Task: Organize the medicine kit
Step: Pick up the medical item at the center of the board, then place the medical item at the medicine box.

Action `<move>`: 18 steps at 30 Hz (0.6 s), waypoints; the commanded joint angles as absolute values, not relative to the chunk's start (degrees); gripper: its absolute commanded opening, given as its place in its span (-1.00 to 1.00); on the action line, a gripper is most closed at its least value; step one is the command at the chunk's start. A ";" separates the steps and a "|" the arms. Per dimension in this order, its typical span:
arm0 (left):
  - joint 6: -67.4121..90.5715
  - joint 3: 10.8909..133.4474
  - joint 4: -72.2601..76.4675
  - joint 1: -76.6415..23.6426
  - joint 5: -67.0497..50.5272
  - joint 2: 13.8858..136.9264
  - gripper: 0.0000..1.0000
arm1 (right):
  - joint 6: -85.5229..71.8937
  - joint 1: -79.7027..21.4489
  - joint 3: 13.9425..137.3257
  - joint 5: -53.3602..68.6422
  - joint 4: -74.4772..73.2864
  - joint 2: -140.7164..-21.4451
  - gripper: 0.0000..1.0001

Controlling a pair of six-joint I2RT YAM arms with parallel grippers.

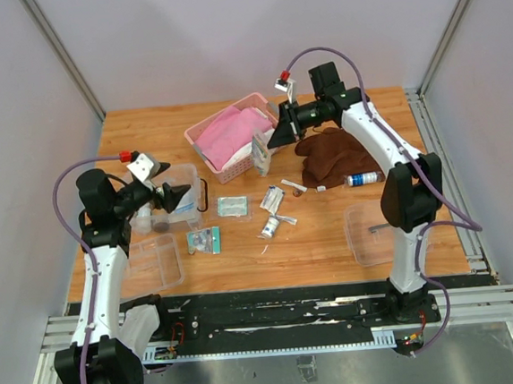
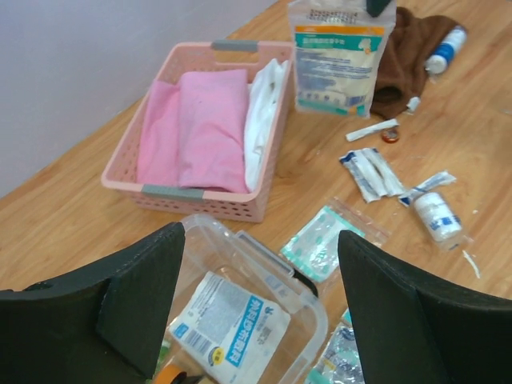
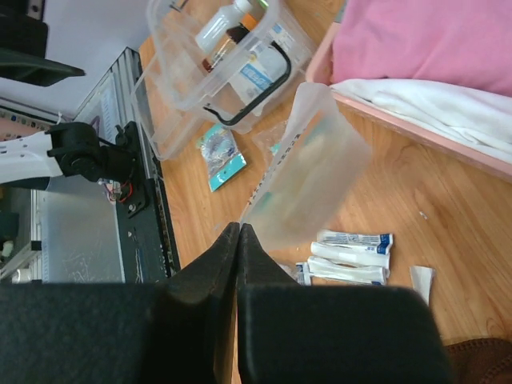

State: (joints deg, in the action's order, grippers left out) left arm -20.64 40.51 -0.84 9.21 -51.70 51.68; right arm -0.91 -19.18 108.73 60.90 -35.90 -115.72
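Note:
The clear medicine kit box (image 1: 183,176) stands at the left with its dark handle (image 1: 205,195) on the right side. It holds small bottles (image 3: 220,24) and a white and blue packet (image 2: 232,320). My left gripper (image 1: 178,197) is open and empty just above the box, which shows between its jaws in the left wrist view (image 2: 260,240). My right gripper (image 1: 276,139) is shut on the top edge of a clear bagged packet (image 1: 260,154). The packet hangs above the table beside the pink basket and also shows in the right wrist view (image 3: 308,172).
A pink basket (image 1: 233,133) with pink cloth stands at the back. A brown cloth (image 1: 334,154) and a spray bottle (image 1: 361,179) lie at the right. Loose packets (image 1: 233,207), tubes (image 1: 272,198) and a teal packet (image 1: 205,240) lie mid-table. Clear trays lie front left (image 1: 155,259) and front right (image 1: 372,231).

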 commanded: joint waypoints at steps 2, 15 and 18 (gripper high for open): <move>-21.81 43.69 -2.64 8.83 -62.55 51.11 0.59 | 7.39 -20.70 106.30 64.47 -39.83 -108.89 -0.99; -35.63 52.88 -18.39 -1.23 -66.76 55.13 0.60 | 32.60 -35.96 104.70 54.86 -56.95 -100.31 -0.99; -38.12 53.50 -20.94 -4.97 -67.14 56.42 0.61 | 35.56 -38.80 103.24 54.41 -58.05 -98.34 -0.99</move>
State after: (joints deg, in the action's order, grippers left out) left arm -32.12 51.68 -14.13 -0.99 -65.43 54.83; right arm 27.29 -35.64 105.16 56.66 -53.23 -102.13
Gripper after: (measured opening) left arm 0.800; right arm 0.006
